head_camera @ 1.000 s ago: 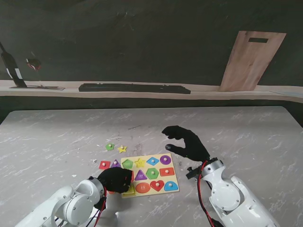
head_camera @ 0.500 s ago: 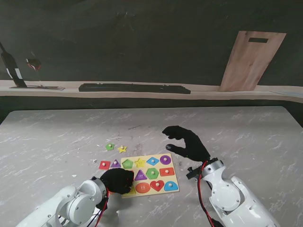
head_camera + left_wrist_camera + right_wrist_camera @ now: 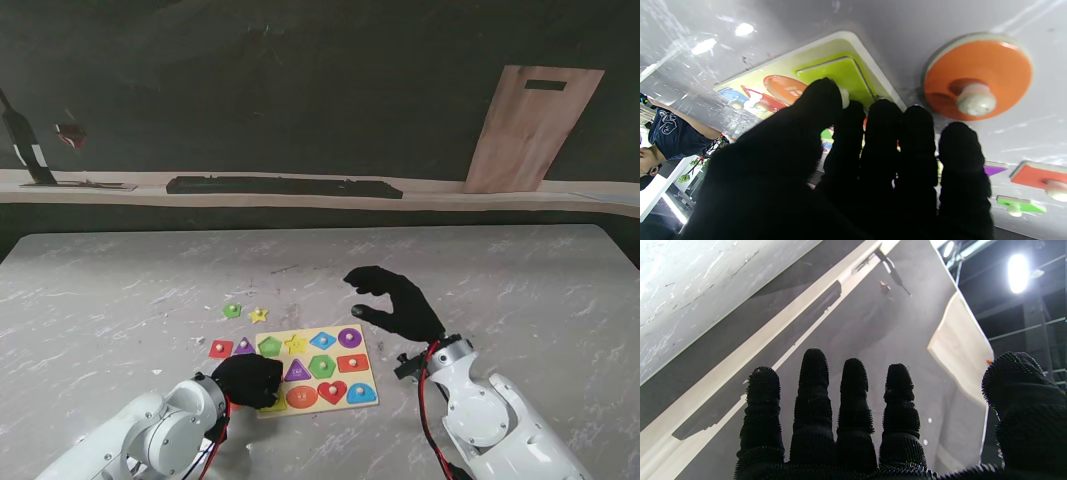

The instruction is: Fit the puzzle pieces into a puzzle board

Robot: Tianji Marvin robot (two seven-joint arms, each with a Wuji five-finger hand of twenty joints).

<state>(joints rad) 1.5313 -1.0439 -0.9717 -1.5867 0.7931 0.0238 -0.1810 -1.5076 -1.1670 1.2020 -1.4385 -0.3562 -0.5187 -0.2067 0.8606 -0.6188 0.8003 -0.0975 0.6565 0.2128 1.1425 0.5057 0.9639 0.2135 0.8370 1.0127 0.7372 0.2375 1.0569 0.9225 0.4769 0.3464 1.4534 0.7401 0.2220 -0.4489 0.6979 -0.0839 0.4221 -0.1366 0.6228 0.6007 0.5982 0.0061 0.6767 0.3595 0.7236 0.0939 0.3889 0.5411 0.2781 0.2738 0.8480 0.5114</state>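
The yellow wooden puzzle board (image 3: 330, 372) is laid on the grey marble counter (image 3: 520, 290). Its near-left corner is covered by the black-gloved left robot hand (image 3: 247, 380), whose fingers are curled around the white knob of a lime-green square puzzle piece (image 3: 840, 75). The black-gloved right robot hand (image 3: 395, 303) is held spread and empty just right of the board.

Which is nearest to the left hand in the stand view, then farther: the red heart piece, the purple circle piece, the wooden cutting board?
From the left hand:
1. Red heart piece, board's near row, to its right.
2. Purple circle piece, board's far right corner.
3. Wooden cutting board, leaning against the wall, far right.
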